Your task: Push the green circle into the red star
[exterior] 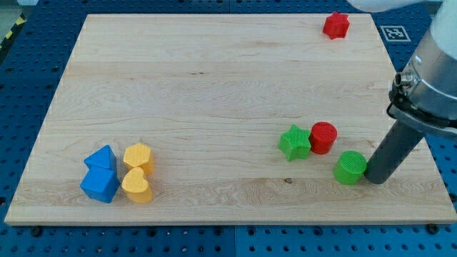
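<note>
my tip (376, 178) rests on the wooden board (214, 100) low at the view's right, pressed against the green circle (350, 167), which sits just at its 9 o'clock; the rod is a single bare piece with nothing clamped on it, only touching the circle's side. from the green circle, a red cylinder (323, 137) lies near at about 10 o'clock, and a green star (295, 142) sits just beside that cylinder at its 9 o'clock, the two touching or very nearly so. the red star (335, 25) is well apart, near the board's top edge, at roughly 12 o'clock from the green circle. far toward 9 o'clock, low at the view's left, four blocks huddle together: two blue blocks (100, 173) stacked one above the other in the view, their shapes hard to make out, a yellow hexagon (138, 155) just at their 3 o'clock, and a yellow heart (136, 185) directly at the hexagon's 6 o'clock
</note>
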